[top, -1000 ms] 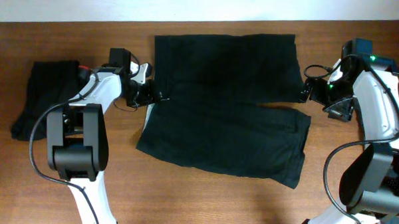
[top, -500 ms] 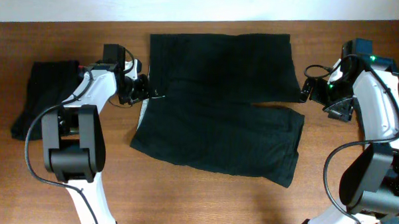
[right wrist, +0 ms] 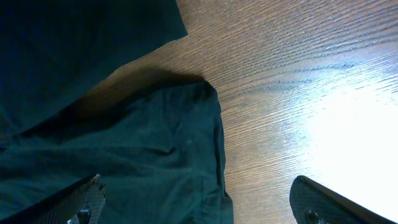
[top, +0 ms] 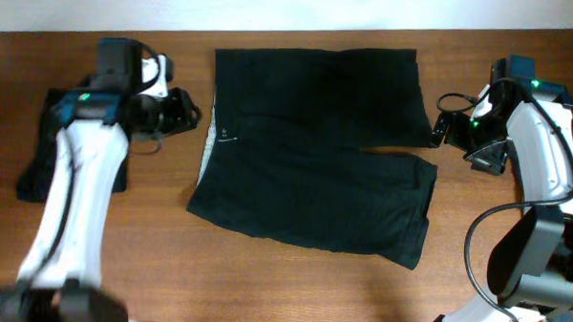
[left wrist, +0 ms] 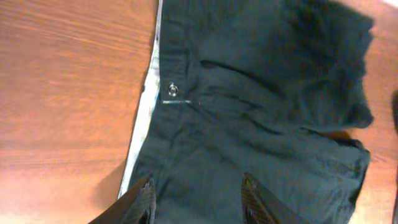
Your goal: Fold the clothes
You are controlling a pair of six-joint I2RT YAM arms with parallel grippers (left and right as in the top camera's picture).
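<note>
Dark garment (top: 37, 147) far left, L arm partly over it. L gripper (top: 181, 111) has let go of the waistband (top: 207, 151) and backed off left, jaws apart, empty. Black shorts (top: 315, 152) lie flat mid-table (top: 263, 289), shifted slightly left. R gripper (top: 438, 131) same spot at shorts' right edge, spread wide, empty.

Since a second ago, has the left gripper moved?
Yes. The left gripper has drawn back to the left and up-frame, off the waistband edge of the shorts, and is now closer to the dark garment lying at far left.

shorts (top: 315, 152) on table (top: 291, 295), other garment (top: 38, 160) left
</note>
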